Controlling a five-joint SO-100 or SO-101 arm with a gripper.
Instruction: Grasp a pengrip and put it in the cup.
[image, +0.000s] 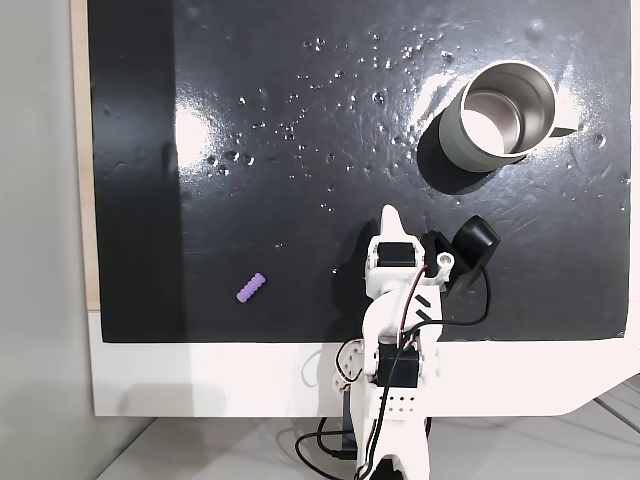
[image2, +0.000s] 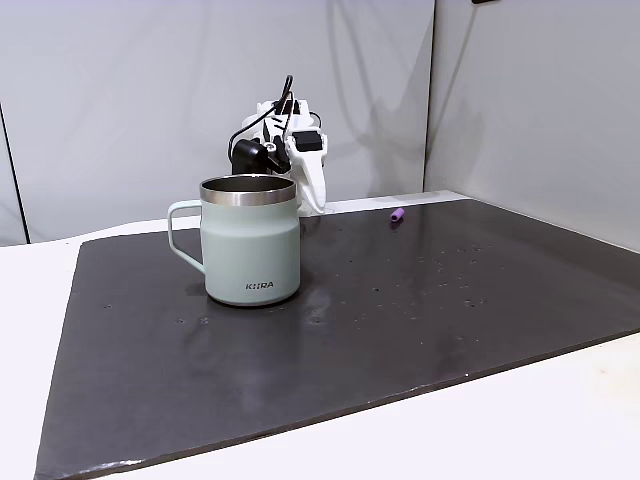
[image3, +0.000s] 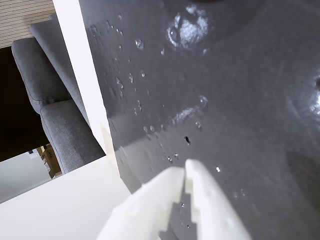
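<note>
So here's what we've got. In the fixed view from above, the little purple pen grip (image: 251, 289) is lying flat on the black mat (image: 250, 180), down toward the lower left, close to the mat's bottom edge and tilted on a diagonal. Nothing is touching it. In the fixed view from the side we can just make it out as a tiny purple speck (image2: 397, 215) far back on the mat, to the right of the arm.

The cup (image: 497, 118) sits upright in the upper right of the mat in the view from above, and we can see its shiny steel inside. From the side it's the big pale mug (image2: 250, 240) up front, handle pointing left, with some lettering low on the wall.

The white arm (image: 398, 320) is parked at the bottom edge of the mat, between the two and well apart from both. Its gripper (image: 391, 213) points up the mat toward the far side. In the wrist view the gripper (image3: 185, 168) has its two white fingers pressed together at the tips with nothing between them, so we'd call the jaws closed and empty. Below them is just mat with scattered droplets or specks, plus the white table (image3: 65, 205) edge and a grey sofa (image3: 55, 100) off to the left.
</note>
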